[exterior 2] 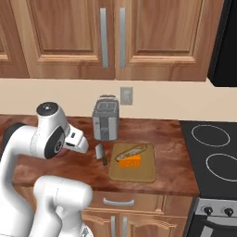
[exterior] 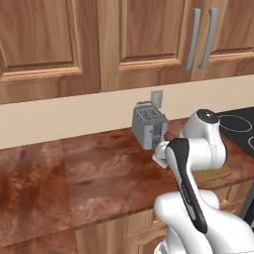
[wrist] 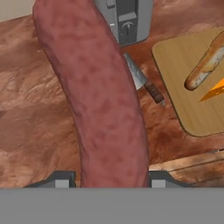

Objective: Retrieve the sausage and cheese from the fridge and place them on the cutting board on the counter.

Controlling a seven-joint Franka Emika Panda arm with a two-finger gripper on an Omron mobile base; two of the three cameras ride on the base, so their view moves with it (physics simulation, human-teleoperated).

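My gripper (wrist: 111,181) is shut on the sausage (wrist: 98,96), a dark red-brown link that runs up the middle of the hand view. It hovers over the reddish-brown counter (exterior: 99,173), left of the tan cutting board (exterior 2: 139,173). The sausage's tip (exterior: 168,135) peeks out past the white hand, in front of the toaster. The orange cheese wedge (exterior 2: 129,162) lies on the cutting board (wrist: 183,65), beside a long bread roll (exterior 2: 132,150). In the hand view the cheese (wrist: 214,89) is at the right edge. The fridge is out of view.
A silver toaster (exterior 2: 106,119) stands at the back of the counter, just behind the board. A knife (exterior 2: 100,154) lies between my hand and the board's left edge. The black stovetop (exterior 2: 213,148) is to the right. Wooden wall cabinets hang above.
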